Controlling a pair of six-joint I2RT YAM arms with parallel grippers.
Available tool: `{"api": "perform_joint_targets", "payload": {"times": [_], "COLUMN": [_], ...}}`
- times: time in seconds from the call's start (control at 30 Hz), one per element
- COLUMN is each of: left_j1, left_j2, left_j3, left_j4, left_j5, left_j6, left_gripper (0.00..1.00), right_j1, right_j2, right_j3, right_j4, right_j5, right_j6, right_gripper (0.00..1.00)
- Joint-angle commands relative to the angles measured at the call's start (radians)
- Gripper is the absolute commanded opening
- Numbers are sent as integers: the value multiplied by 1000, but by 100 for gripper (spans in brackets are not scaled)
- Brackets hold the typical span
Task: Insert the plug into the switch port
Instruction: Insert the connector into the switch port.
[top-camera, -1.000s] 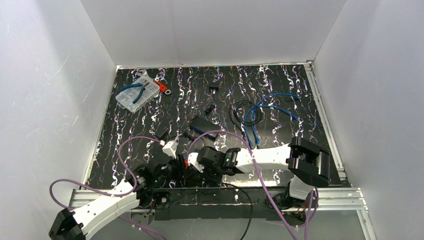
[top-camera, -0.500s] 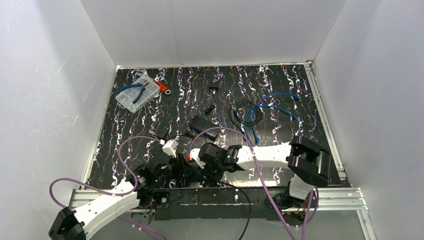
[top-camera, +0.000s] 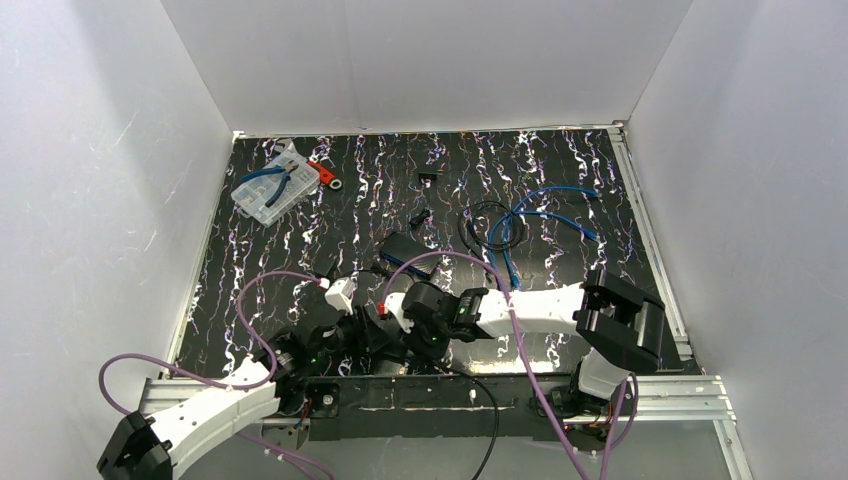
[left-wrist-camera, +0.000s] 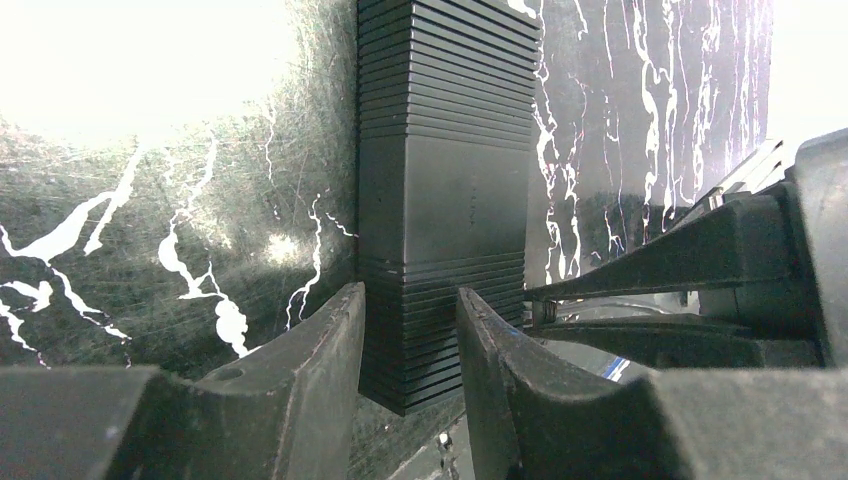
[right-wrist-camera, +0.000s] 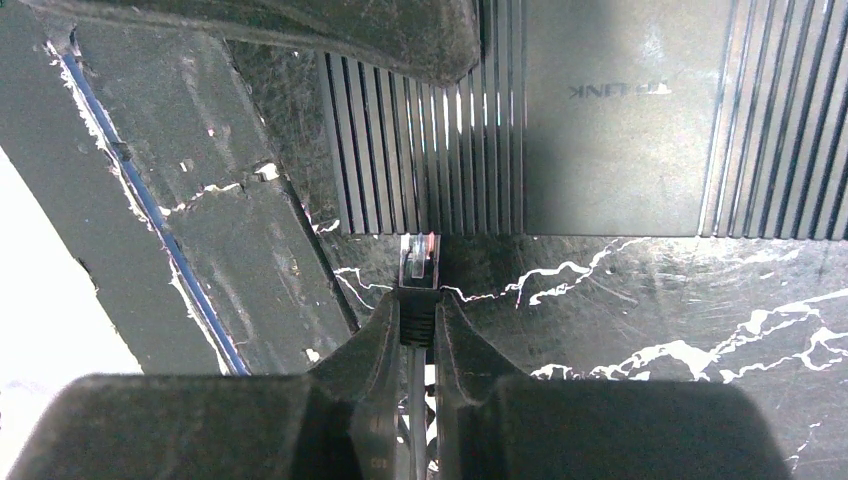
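Surface (top-camera: 380, 180): black with white marbling, walled in white on three sides.
Switch (left-wrist-camera: 440, 200): black ribbed box lying flat close to the arms' bases. In the overhead view the two wrists cover it almost wholly. Pale lettering on its smooth panel shows upside down in the right wrist view and is only partly legible.
Port: not visible in any view.
Plug (right-wrist-camera: 419, 262): clear tip with a black boot behind it, held in the right gripper. The tip meets the near edge of the switch at its ribbed part. Whether it has entered a port cannot be told.
Right gripper (right-wrist-camera: 419, 300): fingers (right-wrist-camera: 375, 360) clamped on the plug's boot, one on each side.
Left gripper (left-wrist-camera: 410, 295): fingers (left-wrist-camera: 320, 350) stand apart, with the near end of the switch showing in the gap. One finger overlaps the switch's edge. Whether they pinch it or only rest on it cannot be told.
Dark slabs (right-wrist-camera: 200, 200): left part of the right wrist view, with a blue edge; cut off and not identifiable.
Parts box (top-camera: 262, 200): clear, in the far left corner, with blue-handled pliers (top-camera: 265, 176) on it and a red-handled tool (top-camera: 322, 172) just beside.
Blue cable (top-camera: 545, 205): loose loops at the far right, crossing a black cable coil (top-camera: 482, 228).
Black block (top-camera: 405, 245): beyond the grippers, partly crossed by a purple cable (top-camera: 440, 263); kind unclear.
Small black bits (top-camera: 428, 176): far middle, too small to name.
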Motion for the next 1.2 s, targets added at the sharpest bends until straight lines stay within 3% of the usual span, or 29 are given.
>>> {"api": "perform_joint_targets", "payload": {"times": [0.0,0.27,0.53,0.83,1.17], "left_j1": [-15,-16,-16,-15,-15], "left_j2": [37,39,26,24,22], "left_j3": [-15,-13,-19,-23,-22], "left_j4": [28,20,6,-7,-6], "left_j5": [141,155,180,215,232], "left_j6": [-7,-6,-14,-25,-21], "left_gripper": [34,33,34,44,44], "right_j1": [-9,-17,-15,-9,-7], "right_j2": [-44,-58,-50,-48,-18], "right_j3": [13,-12,-43,-58,16], "right_j4": [296,326,408,466,359], "right_j5": [39,104,56,117,147], "right_j6": [-4,11,-14,-41,-92], "right_gripper": [1,1,1,1,1]}}
